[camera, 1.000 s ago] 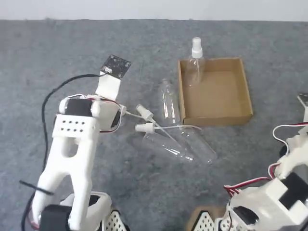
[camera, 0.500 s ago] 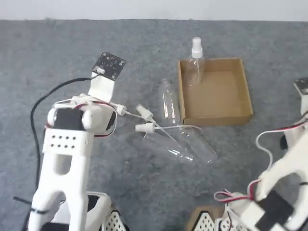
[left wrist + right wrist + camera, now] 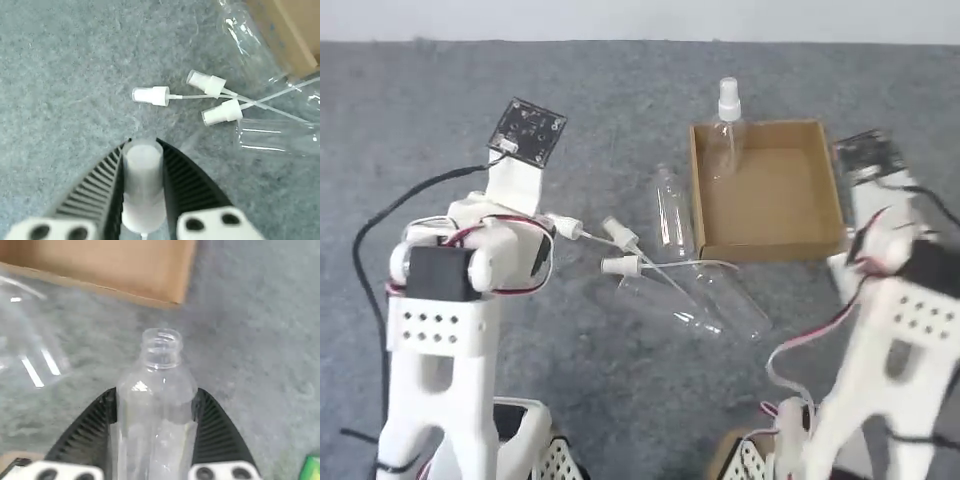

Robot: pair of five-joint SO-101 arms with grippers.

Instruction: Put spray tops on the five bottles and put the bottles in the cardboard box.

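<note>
Left gripper [image 3: 142, 146] pinching spray top [image 3: 143, 190], top's long axis along fingers, over grey mat [image 3: 60, 75]. Three loose spray tops [image 3: 151, 95] on mat just ahead, tubes running toward lying bottles [image 3: 672, 212] beside cardboard box [image 3: 767, 244]. Right gripper [image 3: 156, 396] clamped on clear bottle [image 3: 159, 375], axis in line with fingers, uncapped neck pointing past fingertips toward box corner. Capped bottle [image 3: 727, 125] upright at box far-left corner.
</note>
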